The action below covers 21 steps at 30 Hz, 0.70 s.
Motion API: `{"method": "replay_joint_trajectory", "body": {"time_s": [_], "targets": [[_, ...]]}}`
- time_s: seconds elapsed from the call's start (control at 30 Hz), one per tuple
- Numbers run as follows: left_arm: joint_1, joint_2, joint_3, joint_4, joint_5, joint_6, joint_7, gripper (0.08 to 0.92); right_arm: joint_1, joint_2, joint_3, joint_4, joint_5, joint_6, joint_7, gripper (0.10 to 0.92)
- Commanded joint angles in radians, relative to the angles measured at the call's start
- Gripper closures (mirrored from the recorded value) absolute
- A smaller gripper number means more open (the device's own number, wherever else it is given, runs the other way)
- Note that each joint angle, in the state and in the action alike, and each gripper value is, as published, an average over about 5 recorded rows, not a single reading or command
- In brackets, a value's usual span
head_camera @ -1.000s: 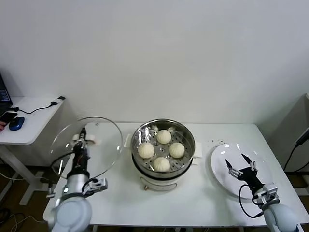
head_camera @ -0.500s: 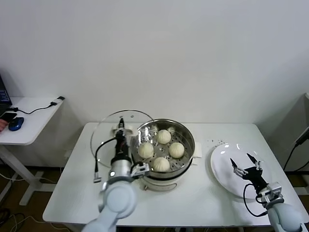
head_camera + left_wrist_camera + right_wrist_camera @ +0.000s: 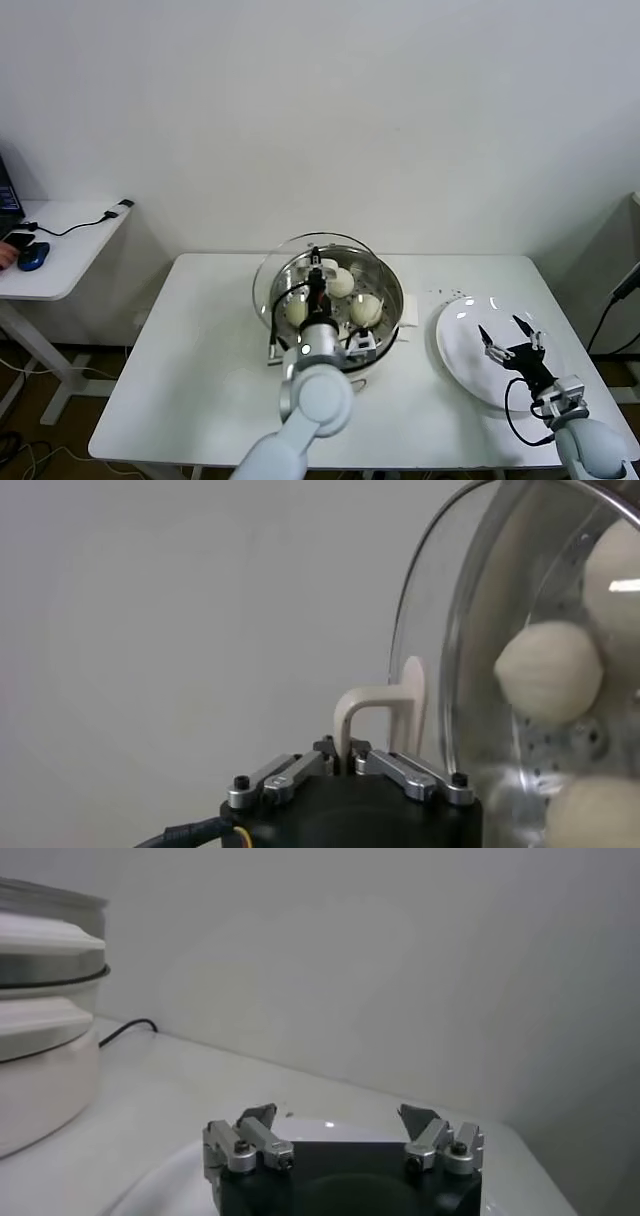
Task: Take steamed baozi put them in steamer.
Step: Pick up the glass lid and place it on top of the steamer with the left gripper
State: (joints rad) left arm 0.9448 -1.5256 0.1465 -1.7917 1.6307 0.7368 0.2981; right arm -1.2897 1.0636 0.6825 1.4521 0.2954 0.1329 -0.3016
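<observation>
Now the left gripper (image 3: 318, 276), clenched on the round glass lid's (image 3: 285, 260) white handle (image 3: 385, 715), holds it directly above the shiny stainless-steel steamer (image 3: 385, 272) with four cream-white baozi (image 3: 366, 309); the right gripper (image 3: 510, 340) gapes over the right-hand white plate (image 3: 455, 330).

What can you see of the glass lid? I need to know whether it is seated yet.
The glass lid is round and clear with a cream loop handle. The left pincer is shut on that handle, holding the lid tilted over the steamer, its buns visible through it. Whether its rim touches the pot cannot be told.
</observation>
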Motion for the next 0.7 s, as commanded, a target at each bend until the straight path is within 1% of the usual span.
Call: {"method": "replay_joint_trajectory", "body": {"time_s": [0.03, 0.7], "targets": [[-0.033, -0.067, 0.045, 0.126, 0.020, 0.049, -0.012, 0.850, 0.002, 0.001, 0.005, -0.008, -0.001, 0.004, 0.000, 0.203], [-0.016, -0.059, 0.041, 0.131, 0.020, 0.049, -0.014, 0.850, 0.009, 0.007, 0.011, -0.020, -0.002, 0.010, -0.003, 0.203]]}}
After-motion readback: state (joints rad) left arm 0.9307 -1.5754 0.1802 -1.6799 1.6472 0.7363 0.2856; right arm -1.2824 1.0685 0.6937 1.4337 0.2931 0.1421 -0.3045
